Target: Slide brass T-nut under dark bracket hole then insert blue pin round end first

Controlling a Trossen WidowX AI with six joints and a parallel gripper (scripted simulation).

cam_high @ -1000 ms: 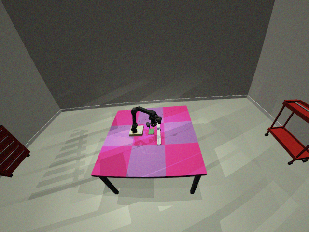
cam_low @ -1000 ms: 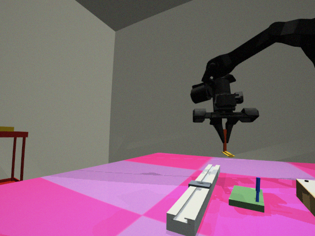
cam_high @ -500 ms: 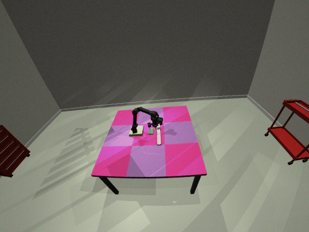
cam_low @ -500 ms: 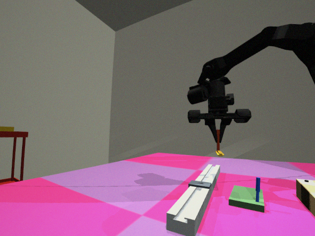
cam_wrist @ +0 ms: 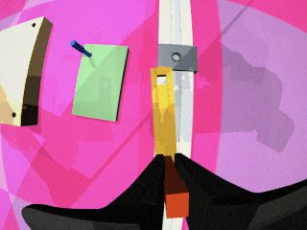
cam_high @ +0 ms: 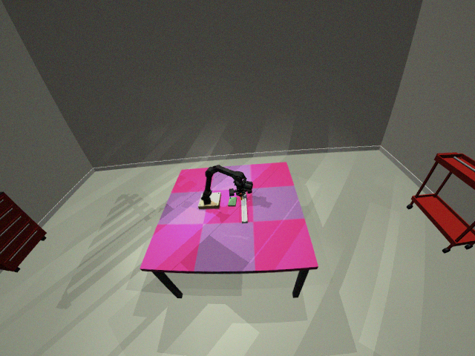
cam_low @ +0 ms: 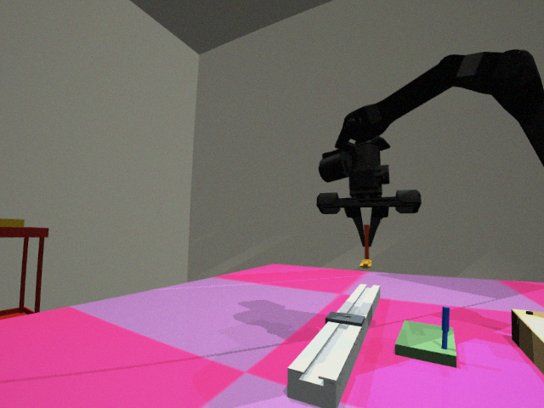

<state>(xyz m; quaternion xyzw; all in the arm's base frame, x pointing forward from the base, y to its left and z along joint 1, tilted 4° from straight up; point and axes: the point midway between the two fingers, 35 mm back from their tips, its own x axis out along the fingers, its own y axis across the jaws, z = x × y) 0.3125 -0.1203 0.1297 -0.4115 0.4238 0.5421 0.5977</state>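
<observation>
Nearly closed on orange handle (cam_low: 366, 252) (cam_wrist: 177, 206), lower ctr. of wrist frame; brass T-nut (cam_low: 365, 263) (cam_wrist: 164, 115) hanging below, w/ jaws narrow.

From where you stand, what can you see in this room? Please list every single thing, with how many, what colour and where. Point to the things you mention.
table (cam_high: 226, 245): one, pink and purple, mid-room
rail (cam_low: 314, 351) (cam_wrist: 184, 105): one, silvery white, on the table
bracket (cam_low: 344, 318) (cam_wrist: 187, 52): one, dark grey, across the rail
tray (cam_low: 417, 336) (cam_wrist: 98, 91): one, green, beside the rail
pin (cam_low: 445, 320) (cam_wrist: 81, 48): one, blue, standing in the tray
T-nut (cam_low: 365, 263) (cam_wrist: 164, 120): one, brass with orange handle, held in the air
cart (cam_high: 437, 216): one, red, at the right
cabinet (cam_high: 18, 230): one, dark red, at the left
base board (cam_high: 214, 199): one, cream, under the arm
arm (cam_high: 226, 170) (cam_low: 412, 94): one, black, over the table
hand (cam_low: 366, 244) (cam_wrist: 168, 160): one, black, shut on the handle
</observation>
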